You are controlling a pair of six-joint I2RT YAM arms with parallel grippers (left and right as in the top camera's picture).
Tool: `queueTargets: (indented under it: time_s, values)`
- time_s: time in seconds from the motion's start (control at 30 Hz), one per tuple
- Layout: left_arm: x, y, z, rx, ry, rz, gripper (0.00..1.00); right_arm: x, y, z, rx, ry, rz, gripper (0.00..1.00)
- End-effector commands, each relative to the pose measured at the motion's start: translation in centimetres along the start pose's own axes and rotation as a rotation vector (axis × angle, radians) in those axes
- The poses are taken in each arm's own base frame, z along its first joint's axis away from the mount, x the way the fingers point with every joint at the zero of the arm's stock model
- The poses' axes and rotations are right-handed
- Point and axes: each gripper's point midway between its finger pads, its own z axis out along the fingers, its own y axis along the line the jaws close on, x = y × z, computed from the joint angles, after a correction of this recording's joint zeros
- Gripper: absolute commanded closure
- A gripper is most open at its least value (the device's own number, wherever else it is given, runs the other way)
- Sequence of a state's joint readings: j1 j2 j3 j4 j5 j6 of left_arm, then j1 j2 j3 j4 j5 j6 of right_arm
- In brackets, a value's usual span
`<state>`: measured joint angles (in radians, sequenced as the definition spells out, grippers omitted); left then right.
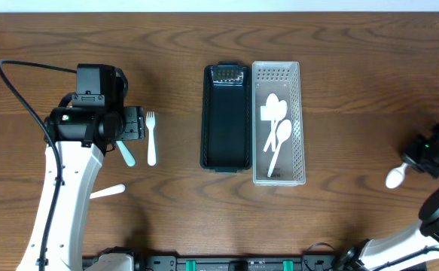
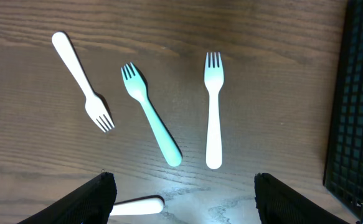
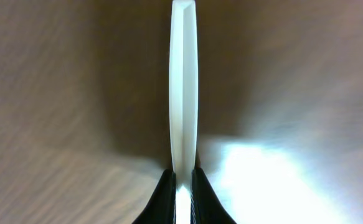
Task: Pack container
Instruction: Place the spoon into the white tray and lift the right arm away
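Where the right wrist camera looks down past its own fingers, you see the right gripper [image 3: 183, 196] pinched narrow on a white spoon [image 3: 183, 81], gripped by the handle and seen edge-on. The surface behind it is blurred, so you cannot tell from that view whether the spoon's bowl touches the table [image 1: 355, 60]. From overhead, that arm sits at the right edge, well apart from both trays, with the bowl pointing down-left of the fingers.

On your left side, the left gripper [image 2: 184, 186] hangs with its jaws wide and nothing between them. Just below it in the wrist view lies a white handle [image 2: 137, 205], its far end hidden by the left finger. Beyond the fingers lie three forks, none touching another: a teal fork [image 2: 151, 115] lies tilted in the middle, a white fork [image 2: 213, 112] lies straight beside it on the container side, and a second white fork [image 2: 81, 81] lies slanted on the other side with its tines toward the gripper.

Further along, at the centre of the table, the black container [image 1: 225, 128] stands with nothing visible inside. Touching its right side is the white basket [image 1: 291, 83], with perforated walls. White spoons [image 1: 277, 120] lie inside it in an overlapping cluster, bowls toward the far end.
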<state>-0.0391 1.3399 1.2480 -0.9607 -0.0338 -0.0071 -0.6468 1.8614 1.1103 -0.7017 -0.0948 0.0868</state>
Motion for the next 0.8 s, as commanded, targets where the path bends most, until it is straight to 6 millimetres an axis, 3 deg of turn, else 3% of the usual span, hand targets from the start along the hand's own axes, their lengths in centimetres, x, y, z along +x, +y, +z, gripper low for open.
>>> queueTargets:
  time_s: [0.0, 0.23, 0.4, 0.5, 0.6, 0.77]
  values:
    - [-0.5, 0.4, -0.2, -0.013, -0.011, -0.012, 0.26, -1.4, 5.3, -2.7, -0.065, -0.043, -0.088, 0.99]
    - [-0.5, 0.3, -0.2, -0.013, -0.01, -0.012, 0.26, -0.3, 16.9, -9.3, -0.131, -0.078, -0.323, 0.99]
    - [-0.4, 0.4, -0.2, -0.013, -0.006, -0.011, 0.26, 3.3, 25.6, -13.2, -0.204, -0.11, -0.507, 0.99]
    - [-0.3, 0.4, -0.2, -0.014, -0.003, -0.011, 0.26, 6.4, 29.7, -13.9, -0.246, -0.121, -0.605, 0.99]
    - [-0.3, 0.4, -0.2, -0.014, -0.003, -0.011, 0.26, 9.5, 32.5, -13.7, -0.257, -0.117, -0.684, 0.99]
    - [-0.3, 0.4, -0.2, -0.013, -0.003, -0.011, 0.26, 12.8, 33.8, -11.2, -0.172, -0.089, -0.735, 0.99]
